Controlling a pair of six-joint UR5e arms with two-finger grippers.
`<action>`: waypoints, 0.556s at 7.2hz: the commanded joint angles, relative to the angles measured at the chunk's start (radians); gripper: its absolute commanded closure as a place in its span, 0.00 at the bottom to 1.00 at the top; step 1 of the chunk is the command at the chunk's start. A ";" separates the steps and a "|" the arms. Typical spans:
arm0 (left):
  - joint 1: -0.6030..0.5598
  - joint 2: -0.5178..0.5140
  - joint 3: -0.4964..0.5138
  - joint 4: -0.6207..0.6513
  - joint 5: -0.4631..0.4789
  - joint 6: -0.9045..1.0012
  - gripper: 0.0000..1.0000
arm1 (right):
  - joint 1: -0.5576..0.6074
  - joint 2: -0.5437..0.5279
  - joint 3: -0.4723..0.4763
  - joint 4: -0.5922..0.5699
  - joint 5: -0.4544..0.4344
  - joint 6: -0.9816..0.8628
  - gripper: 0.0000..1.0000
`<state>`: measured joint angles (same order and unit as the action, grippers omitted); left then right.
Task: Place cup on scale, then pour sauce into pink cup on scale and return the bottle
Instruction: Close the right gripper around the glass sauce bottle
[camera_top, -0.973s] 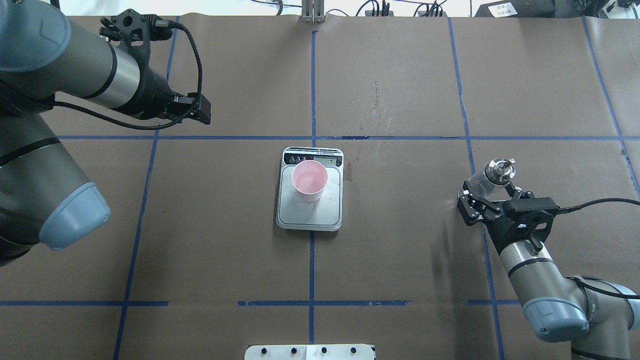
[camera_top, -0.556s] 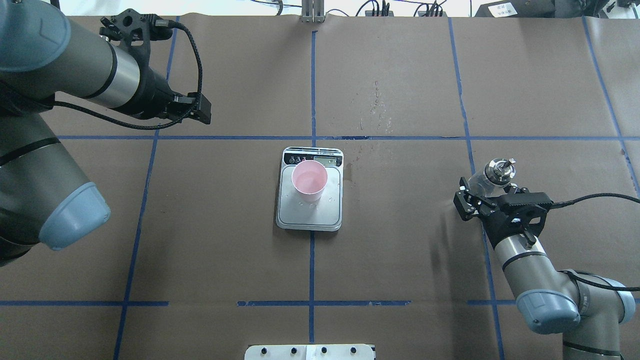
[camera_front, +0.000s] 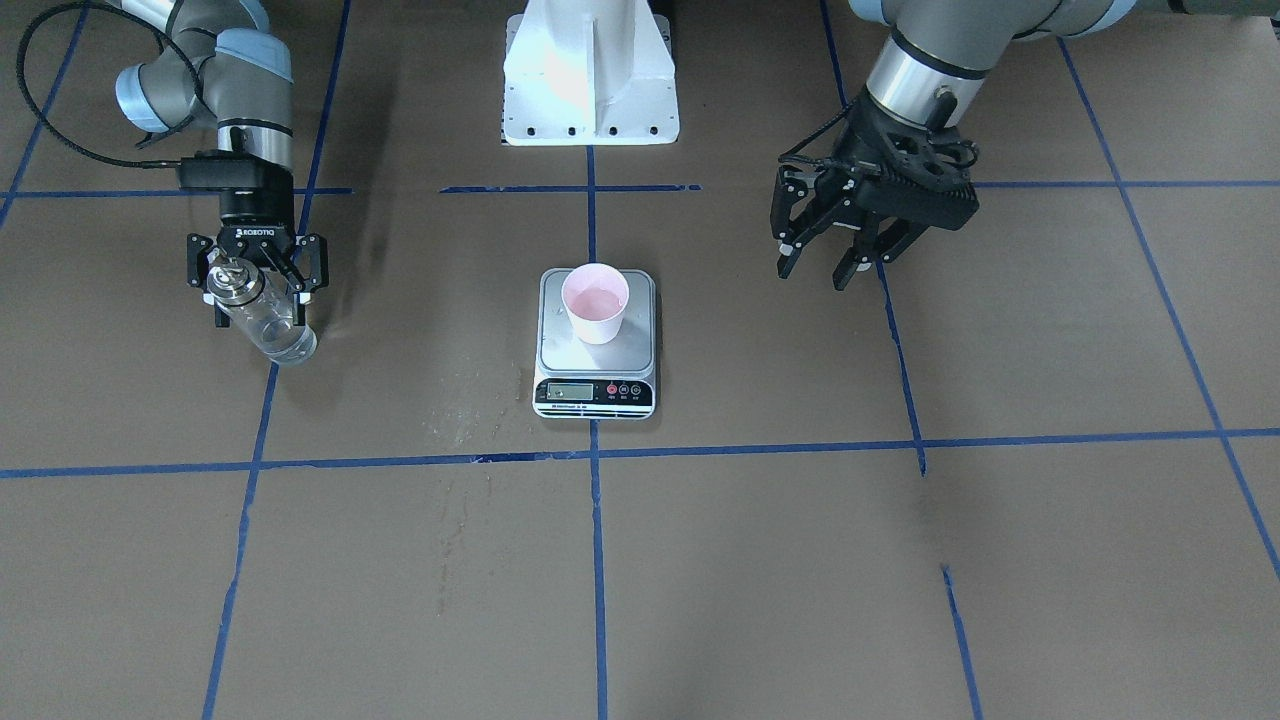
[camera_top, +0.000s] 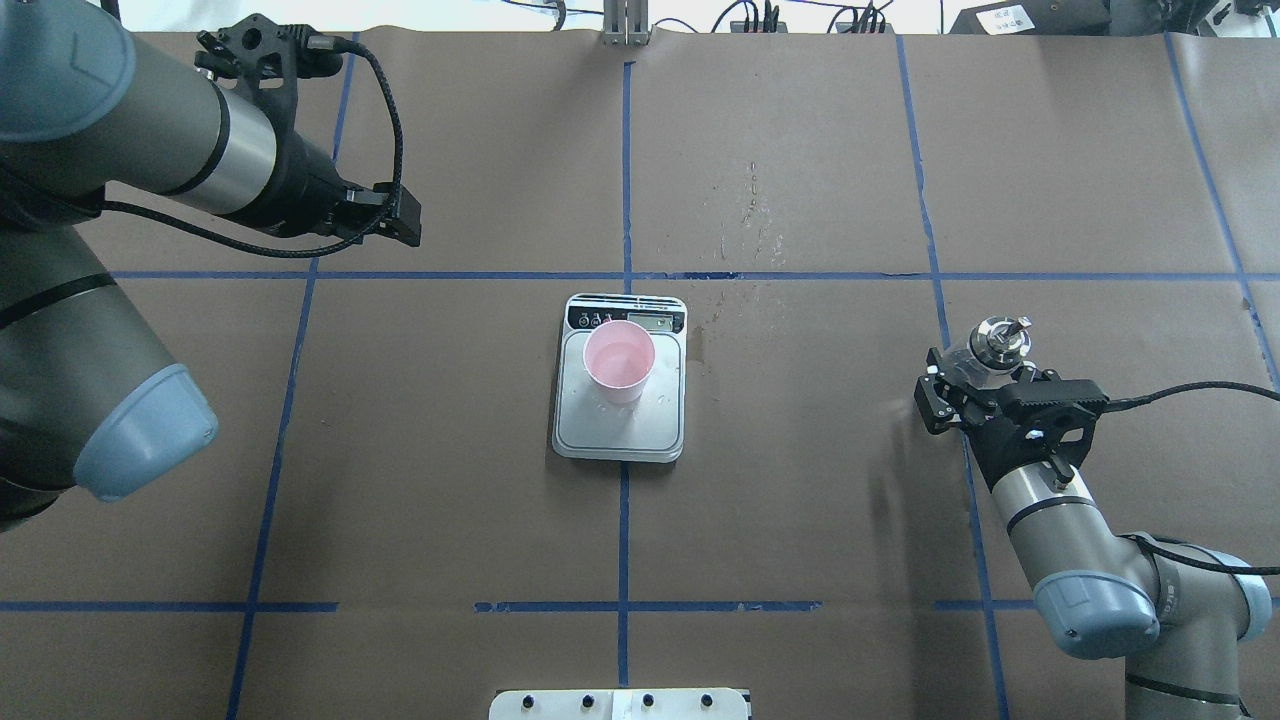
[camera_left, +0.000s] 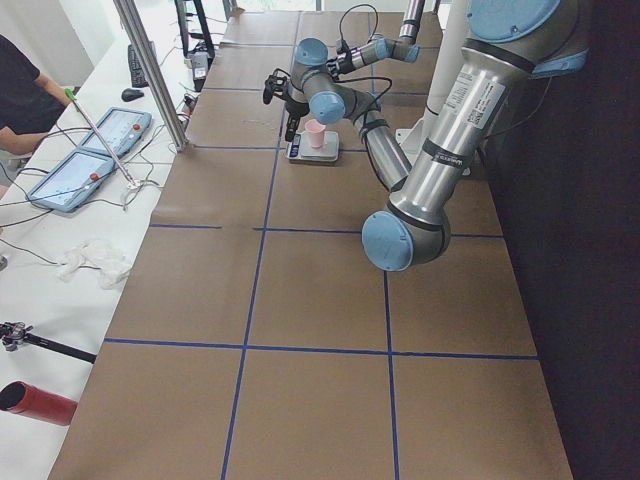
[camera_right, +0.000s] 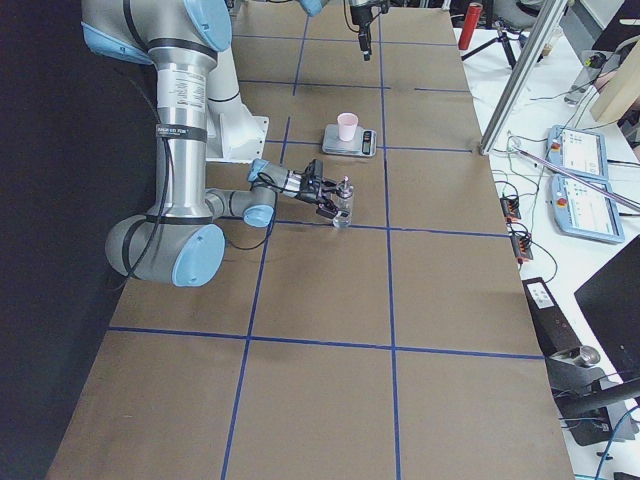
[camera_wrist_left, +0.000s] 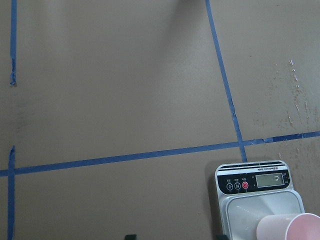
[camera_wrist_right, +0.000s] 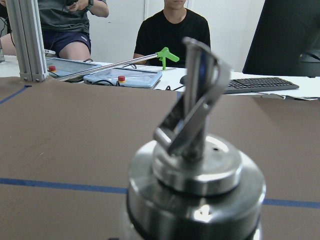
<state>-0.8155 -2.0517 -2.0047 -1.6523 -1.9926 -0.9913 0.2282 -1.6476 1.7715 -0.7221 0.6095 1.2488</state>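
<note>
The pink cup (camera_top: 620, 362) stands upright on the silver platform of the scale (camera_top: 620, 432), near its display end; it also shows as the cup (camera_front: 595, 300) on the scale (camera_front: 595, 392). The glass bottle (camera_top: 988, 347) with its silver cap and spout stands on the table at the right. My right gripper (camera_front: 256, 280) is level with the bottle (camera_front: 272, 325), its fingers spread wide on both sides, open. The cap fills the right wrist view as the bottle (camera_wrist_right: 196, 185). My left gripper (camera_front: 815, 272) hangs open and empty above the table, well off to the cup's side.
Dried splash marks (camera_top: 752, 215) dot the brown paper beyond the scale. The white robot base (camera_front: 590, 70) sits at the near table edge. People sit at a side table (camera_wrist_right: 150, 75) with control tablets beyond the far edge. Blue tape lines grid the table.
The right arm's wrist and elbow have shifted slightly by the bottle, which stays in place. The left arm, cup and scale are unchanged.
</note>
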 joint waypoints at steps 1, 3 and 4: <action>-0.002 0.001 -0.009 0.002 -0.002 0.000 0.39 | 0.002 0.002 -0.014 0.001 0.001 0.001 0.65; 0.001 -0.008 -0.035 0.056 -0.002 -0.001 0.39 | 0.008 0.015 -0.003 0.019 -0.001 -0.065 1.00; -0.001 -0.010 -0.036 0.058 -0.002 0.000 0.39 | 0.019 0.066 -0.001 0.021 -0.008 -0.130 1.00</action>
<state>-0.8162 -2.0575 -2.0335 -1.6111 -1.9941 -0.9920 0.2369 -1.6244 1.7660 -0.7072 0.6073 1.1881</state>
